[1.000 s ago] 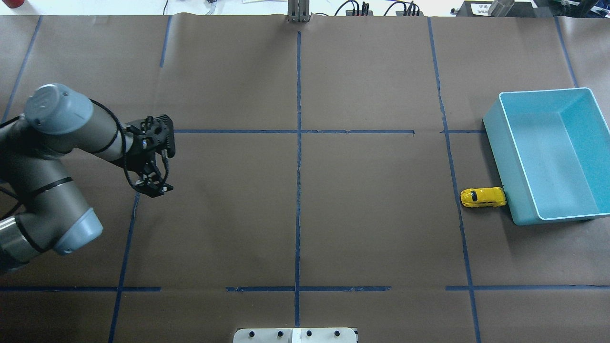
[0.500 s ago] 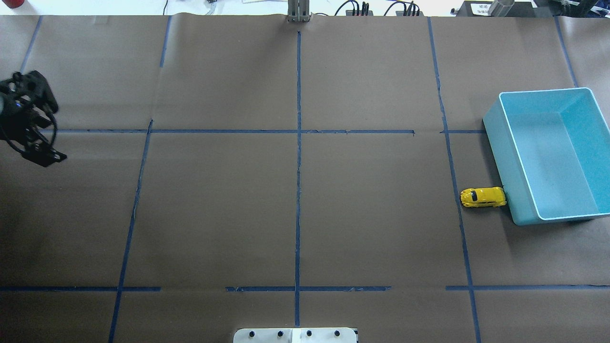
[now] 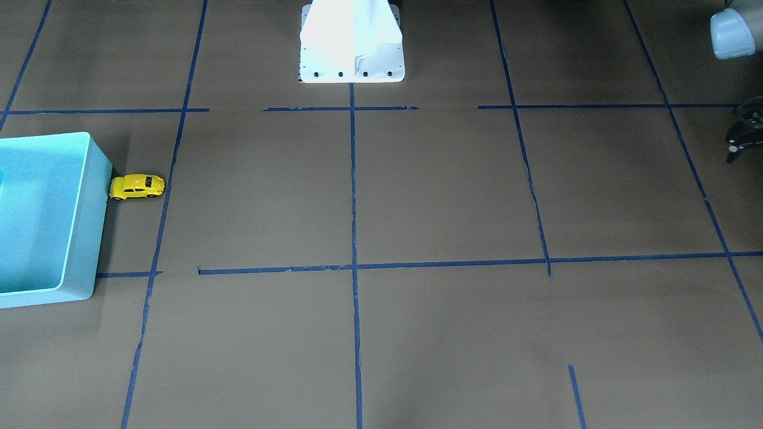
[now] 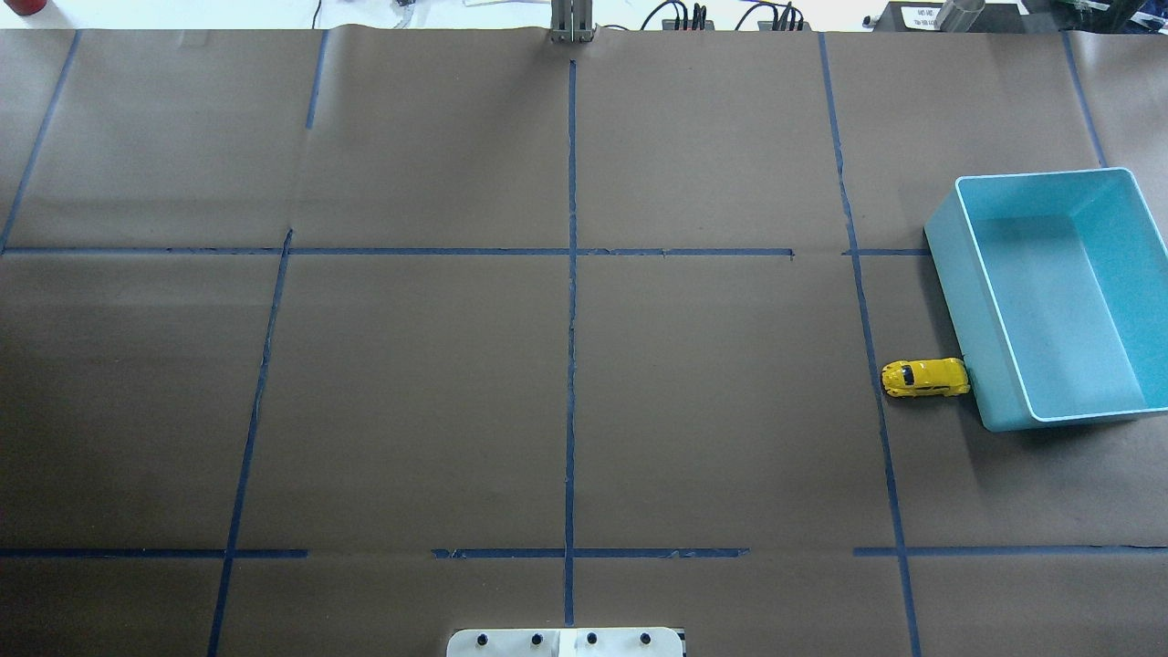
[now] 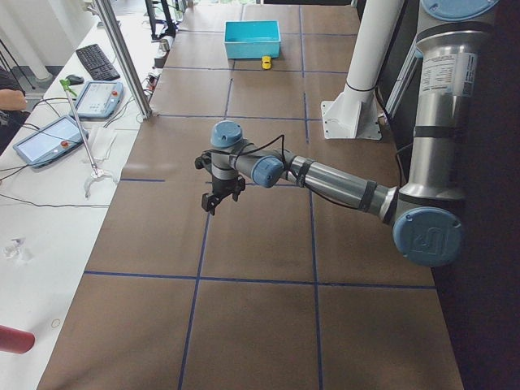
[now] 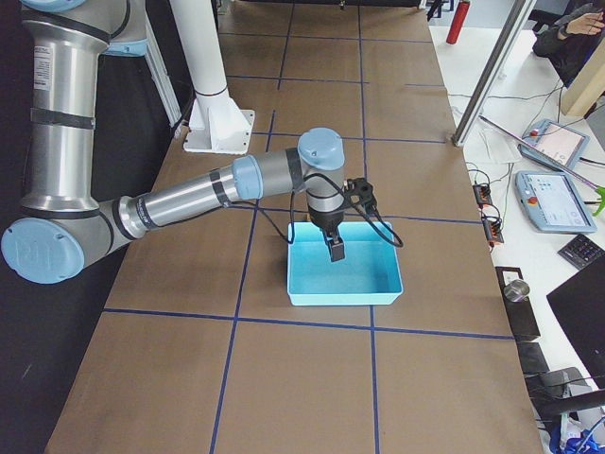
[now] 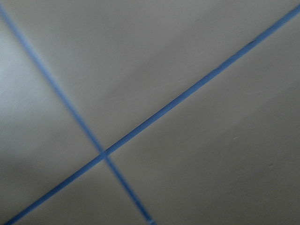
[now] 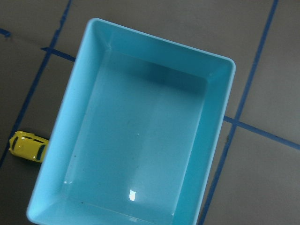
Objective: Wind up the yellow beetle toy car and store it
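The yellow beetle toy car (image 4: 924, 378) stands on the table, its end against the blue bin's left wall (image 4: 958, 310). It also shows in the front view (image 3: 137, 186), the left side view (image 5: 266, 62) and the right wrist view (image 8: 28, 146). The bin (image 3: 89, 208) is empty (image 8: 140, 140). My left gripper (image 3: 742, 142) is far from the car at the table's other end, empty, fingers apart (image 5: 216, 199). My right gripper (image 6: 336, 248) hangs above the bin; I cannot tell if it is open or shut.
The white robot base (image 3: 351, 47) stands at the table's near middle edge (image 4: 566, 641). Blue tape lines grid the brown paper. A metal pole (image 5: 122, 57) and tablets (image 5: 45, 138) stand along the operators' side.
My left arm has swung left and gone out of the overhead view. The car and the bin have not moved.
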